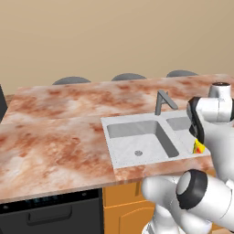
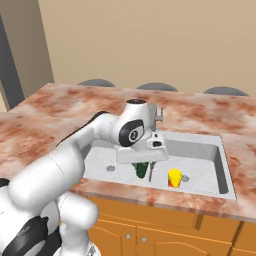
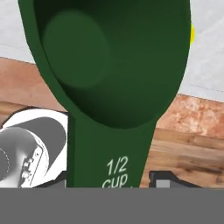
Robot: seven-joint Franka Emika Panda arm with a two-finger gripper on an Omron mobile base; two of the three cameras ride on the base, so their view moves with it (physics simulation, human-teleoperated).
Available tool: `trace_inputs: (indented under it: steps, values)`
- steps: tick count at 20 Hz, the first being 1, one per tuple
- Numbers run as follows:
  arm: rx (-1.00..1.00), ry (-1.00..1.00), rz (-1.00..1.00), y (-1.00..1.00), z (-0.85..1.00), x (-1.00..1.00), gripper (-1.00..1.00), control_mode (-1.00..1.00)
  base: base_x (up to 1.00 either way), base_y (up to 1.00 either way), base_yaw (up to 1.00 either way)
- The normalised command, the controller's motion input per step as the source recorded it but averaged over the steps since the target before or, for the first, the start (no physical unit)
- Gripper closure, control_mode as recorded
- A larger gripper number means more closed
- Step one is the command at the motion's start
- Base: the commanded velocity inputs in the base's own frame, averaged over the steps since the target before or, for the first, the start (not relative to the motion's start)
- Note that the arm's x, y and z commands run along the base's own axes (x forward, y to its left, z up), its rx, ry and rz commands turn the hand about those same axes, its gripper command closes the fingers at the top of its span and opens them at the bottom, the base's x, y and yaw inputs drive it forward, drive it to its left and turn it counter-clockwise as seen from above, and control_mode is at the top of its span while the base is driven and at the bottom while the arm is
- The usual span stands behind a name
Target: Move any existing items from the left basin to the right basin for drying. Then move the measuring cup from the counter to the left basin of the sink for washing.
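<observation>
You have the measuring cup point(image 3: 113, 65) held by its long handle in the gripper point(image 2: 145, 172), hanging over the sink point(image 2: 227, 172). It looks light, hard and a bit slippery, so keep hold low on the handle. The yellow carton point(image 2: 174, 177) sits in the sink, right of the cup. The counter point(image 1: 55, 146) around the sink is smooth stone.

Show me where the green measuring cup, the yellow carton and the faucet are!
measuring cup point(image 3: 109, 57): hand view, inside of its bowl.
yellow carton point(image 2: 174, 177): right base view, its front face.
faucet point(image 1: 161, 101): left base view, its upright neck.
</observation>
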Motion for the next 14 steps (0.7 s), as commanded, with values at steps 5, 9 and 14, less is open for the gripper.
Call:
trace_inputs:
  steps: [5, 9, 14]
  values:
    - [0.0, 0.18, 0.02, 0.94, 0.15, 0.41, 1.0, -1.0, 0.0, 0.0, 0.0]
    - [0.0, 0.18, 0.05, 0.88, 0.02, 0.38, 1.0, -1.0, 0.0, 0.0, 0.0]
    - [0.0, 0.1, 0.05, 0.76, -0.08, 0.41, 1.0, -1.0, 0.0, 0.0, 0.0]
